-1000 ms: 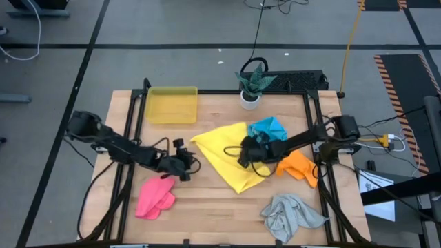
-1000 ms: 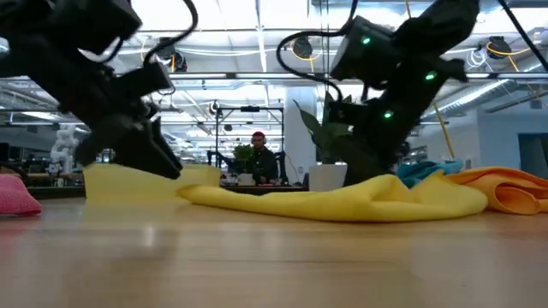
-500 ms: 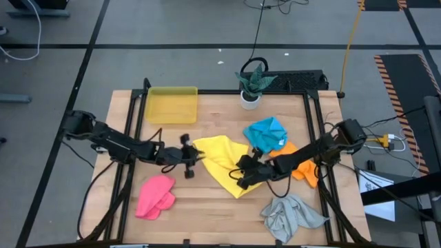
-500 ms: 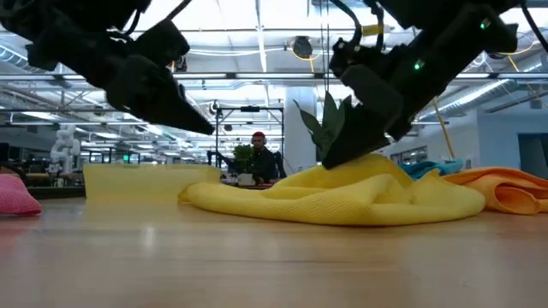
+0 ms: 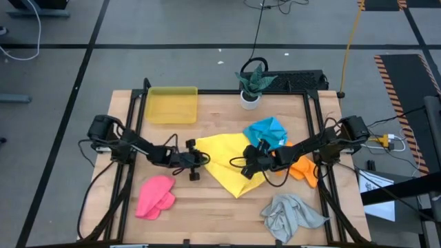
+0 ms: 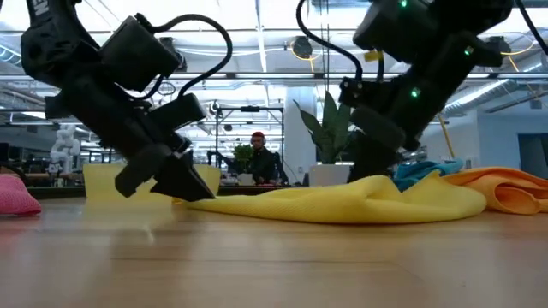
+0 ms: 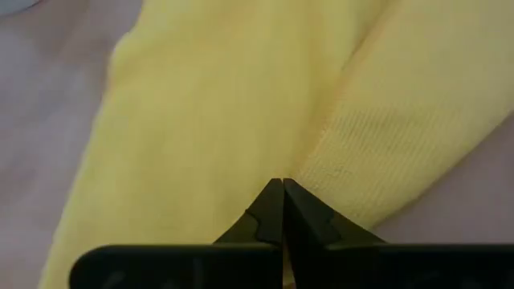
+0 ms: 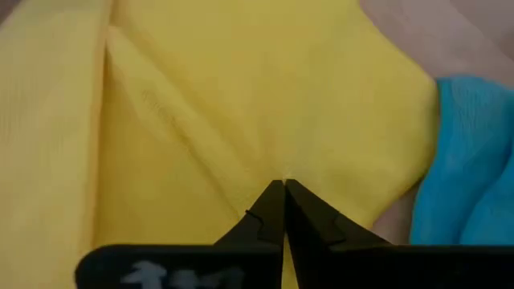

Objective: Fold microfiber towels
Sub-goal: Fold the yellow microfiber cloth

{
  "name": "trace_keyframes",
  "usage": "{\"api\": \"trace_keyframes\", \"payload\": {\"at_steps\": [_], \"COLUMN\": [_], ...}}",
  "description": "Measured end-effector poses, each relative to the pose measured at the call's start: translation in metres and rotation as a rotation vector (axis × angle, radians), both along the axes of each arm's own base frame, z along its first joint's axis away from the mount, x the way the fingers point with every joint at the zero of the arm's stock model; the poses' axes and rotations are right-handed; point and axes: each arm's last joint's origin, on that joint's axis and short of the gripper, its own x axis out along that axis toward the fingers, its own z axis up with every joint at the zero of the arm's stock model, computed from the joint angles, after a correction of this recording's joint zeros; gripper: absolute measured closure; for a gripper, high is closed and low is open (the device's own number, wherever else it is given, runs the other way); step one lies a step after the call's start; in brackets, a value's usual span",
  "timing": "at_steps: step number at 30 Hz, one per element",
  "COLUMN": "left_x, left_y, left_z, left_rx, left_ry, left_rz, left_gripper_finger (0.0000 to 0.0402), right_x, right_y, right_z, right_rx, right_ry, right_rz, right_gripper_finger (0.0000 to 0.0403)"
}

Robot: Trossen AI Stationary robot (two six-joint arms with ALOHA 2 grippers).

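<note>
Left gripper (image 5: 196, 160) at nine o'clock and right gripper (image 5: 252, 160) at three o'clock each clamp the yellow towel (image 5: 227, 160), likely to spread it for folding.

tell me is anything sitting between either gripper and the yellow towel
Nothing visible. The left gripper is shut on the yellow towel at its left edge, and the right gripper is shut on its right side. The blue towel lies beside it, not between.

Bright overhead ceiling lights (image 6: 257, 34) — even, soft shadows — wrist views blurry up close.
</note>
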Motion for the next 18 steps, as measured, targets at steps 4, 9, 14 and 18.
{"api": "trace_keyframes", "payload": {"at_steps": [4, 9, 14, 18], "left_x": [-0.016, -0.022, -0.018, -0.006], "left_y": [0.006, 0.010, 0.003, -0.008], "left_z": [0.011, 0.045, 0.066, 0.067], "left_rx": [0.137, 0.163, 0.042, -0.038], "left_ry": [0.094, -0.001, -0.158, -0.265], "left_rz": [0.093, 0.115, -0.005, -0.166], "left_gripper_finger": [0.0390, 0.0395, 0.0385, 0.0398], "right_x": [-0.003, 0.002, 0.001, 0.003], "right_y": [-0.002, -0.001, 0.003, 0.012], "right_z": [-0.003, 0.004, 0.015, 0.024], "right_rx": [-0.062, -0.064, -0.009, 0.127], "right_ry": [-0.004, -0.069, -0.108, -0.158], "right_rz": [-0.032, -0.008, 0.043, 0.161], "right_gripper_finger": [0.0403, 0.0392, 0.0350, 0.0307]}}
